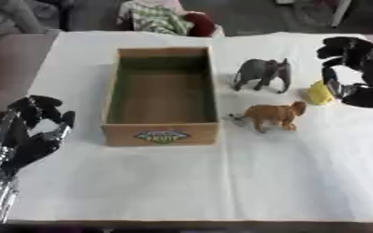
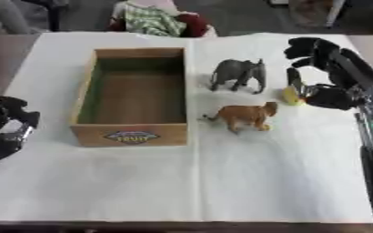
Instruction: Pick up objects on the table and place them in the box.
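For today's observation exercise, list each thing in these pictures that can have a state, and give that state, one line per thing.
Box: upright, open-topped, nothing inside.
Toy elephant: standing on the table, right of the box.
Toy lion: standing on the table, nearer than the elephant.
Yellow object: on the table, below the right hand's fingers; not gripped.
Right hand: fingers curved in the air above the yellow object.
Left hand: idle at lower left, fingers relaxed.

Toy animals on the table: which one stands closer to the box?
The orange-brown lion, standing just off the box's front right corner. The grey elephant stands farther back with a wider gap from the box's wall.
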Robot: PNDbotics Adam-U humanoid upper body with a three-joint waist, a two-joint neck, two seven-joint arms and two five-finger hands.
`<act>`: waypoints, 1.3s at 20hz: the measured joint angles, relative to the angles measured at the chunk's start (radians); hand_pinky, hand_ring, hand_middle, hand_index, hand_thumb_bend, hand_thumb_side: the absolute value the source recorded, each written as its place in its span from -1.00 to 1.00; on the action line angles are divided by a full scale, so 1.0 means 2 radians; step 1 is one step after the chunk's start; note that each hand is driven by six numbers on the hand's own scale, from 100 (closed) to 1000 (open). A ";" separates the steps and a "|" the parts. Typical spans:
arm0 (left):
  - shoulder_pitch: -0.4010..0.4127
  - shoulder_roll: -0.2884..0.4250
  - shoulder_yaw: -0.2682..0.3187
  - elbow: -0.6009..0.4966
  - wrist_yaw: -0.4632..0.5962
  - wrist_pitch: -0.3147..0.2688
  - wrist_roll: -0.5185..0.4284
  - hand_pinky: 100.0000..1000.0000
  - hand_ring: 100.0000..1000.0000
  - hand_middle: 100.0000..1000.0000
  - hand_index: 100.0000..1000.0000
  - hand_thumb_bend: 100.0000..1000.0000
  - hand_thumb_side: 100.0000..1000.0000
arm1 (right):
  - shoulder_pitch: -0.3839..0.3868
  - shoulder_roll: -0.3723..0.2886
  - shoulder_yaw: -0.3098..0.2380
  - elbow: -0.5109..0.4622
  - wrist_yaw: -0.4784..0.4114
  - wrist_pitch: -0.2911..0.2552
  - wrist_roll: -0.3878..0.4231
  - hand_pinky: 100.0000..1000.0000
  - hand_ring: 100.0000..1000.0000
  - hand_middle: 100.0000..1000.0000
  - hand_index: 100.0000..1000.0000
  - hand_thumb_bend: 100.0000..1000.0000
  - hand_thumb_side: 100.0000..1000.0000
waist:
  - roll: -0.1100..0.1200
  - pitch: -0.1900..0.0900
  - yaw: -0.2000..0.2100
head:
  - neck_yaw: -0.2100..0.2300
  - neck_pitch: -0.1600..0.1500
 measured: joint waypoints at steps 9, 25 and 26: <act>0.001 0.000 0.000 0.000 0.000 0.001 -0.001 0.45 -0.14 -0.23 0.16 -0.50 -1.00 | -0.032 -0.016 0.038 0.043 0.017 -0.038 0.037 0.51 0.60 0.48 0.76 -1.00 -0.97 | -0.002 -0.001 0.002 | -0.002 0.000; 0.001 0.000 0.000 0.000 0.000 0.001 -0.003 0.45 -0.14 -0.23 0.17 -0.50 -1.00 | -0.069 -0.009 0.096 0.141 0.096 -0.066 0.090 0.58 0.65 0.53 0.78 -1.00 -0.86 | -0.003 -0.002 0.008 | -0.007 0.000; 0.001 0.000 -0.001 0.000 0.000 0.001 -0.003 0.45 -0.14 -0.23 0.17 -0.50 -1.00 | -0.069 -0.009 0.096 0.144 0.101 -0.067 0.089 0.58 0.65 0.54 0.78 -1.00 -0.86 | -0.003 -0.002 0.008 | -0.008 0.000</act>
